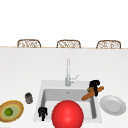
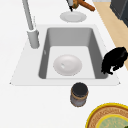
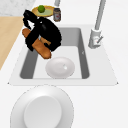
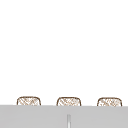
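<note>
Right hand clenched round carrot above sink's right rim. Left hand, fingers curled, holding nothing, hangs at sink's front-left corner. White tabletop; three wicker chairs behind.

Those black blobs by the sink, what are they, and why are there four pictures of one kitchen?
The blobs are the robot: two floating black hands in a simulated kitchen. The pictures show one moment from four fixed cameras: the front, the left side, the right side, and one aimed above the sink, where three woven chairs show.

The right hand is curled round a carrot, holding it over the sink's right edge. The left hand hangs at the front left corner, fingers curled, holding nothing.

A white bowl lies in the basin, in front of the tap. On the counter, a white plate lies right of the sink; a dark jar and a yellow plate holding a lime lie left. The red ball in the front view is in neither side view.
</note>
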`<state>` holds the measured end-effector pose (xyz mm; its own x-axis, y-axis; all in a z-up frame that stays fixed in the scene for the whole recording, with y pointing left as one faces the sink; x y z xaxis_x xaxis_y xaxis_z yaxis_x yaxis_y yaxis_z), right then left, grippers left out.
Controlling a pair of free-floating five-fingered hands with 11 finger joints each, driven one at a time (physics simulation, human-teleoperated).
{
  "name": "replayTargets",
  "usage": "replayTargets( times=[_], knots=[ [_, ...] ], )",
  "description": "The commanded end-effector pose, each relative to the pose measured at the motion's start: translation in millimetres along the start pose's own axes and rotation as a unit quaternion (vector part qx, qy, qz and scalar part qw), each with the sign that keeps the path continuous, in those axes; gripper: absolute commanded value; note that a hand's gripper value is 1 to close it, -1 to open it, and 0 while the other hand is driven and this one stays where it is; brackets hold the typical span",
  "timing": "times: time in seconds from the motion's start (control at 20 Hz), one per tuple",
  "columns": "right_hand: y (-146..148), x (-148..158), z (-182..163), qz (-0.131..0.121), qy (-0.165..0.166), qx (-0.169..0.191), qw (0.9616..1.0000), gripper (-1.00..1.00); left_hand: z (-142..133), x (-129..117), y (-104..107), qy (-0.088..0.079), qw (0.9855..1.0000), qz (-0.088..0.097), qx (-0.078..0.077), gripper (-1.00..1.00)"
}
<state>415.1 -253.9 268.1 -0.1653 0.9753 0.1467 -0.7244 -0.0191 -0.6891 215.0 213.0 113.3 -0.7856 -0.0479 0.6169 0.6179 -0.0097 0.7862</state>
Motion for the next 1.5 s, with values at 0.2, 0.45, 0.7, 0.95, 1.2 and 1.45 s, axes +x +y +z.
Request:
replayTargets(
  times=[0.2, 0.45, 0.7, 0.95, 1.2, 1.45],
  knots=[
    [5, 27, -11, -0.032, 0.033, -0.006, 0.9989, 1.00, 0, 0, 0, 0.000, 1.0000, 0.000, 0.000, 0.00],
    [20, 36, -30, -0.042, 0.024, -0.010, 0.9988, 1.00, 0, 0, 0, 0.000, 1.0000, 0.000, 0.000, 0.00],
    [35, 54, -51, -0.035, 0.002, -0.016, 0.9993, 1.00, 0, 0, 0, 0.000, 1.0000, 0.000, 0.000, 0.00],
    [55, 84, -78, -0.015, -0.017, -0.020, 0.9995, 1.00, 0, 0, 0, 0.000, 1.0000, 0.000, 0.000, 0.00],
    [73, 99, -114, -0.027, -0.007, -0.014, 0.9995, 1.00, 0, 0, 0, 0.000, 1.0000, 0.000, 0.000, 0.00],
    [87, 100, -149, -0.062, -0.005, -0.020, 0.9979, 1.00, 0, 0, 0, 0.000, 1.0000, 0.000, 0.000, 0.00]
  ],
)
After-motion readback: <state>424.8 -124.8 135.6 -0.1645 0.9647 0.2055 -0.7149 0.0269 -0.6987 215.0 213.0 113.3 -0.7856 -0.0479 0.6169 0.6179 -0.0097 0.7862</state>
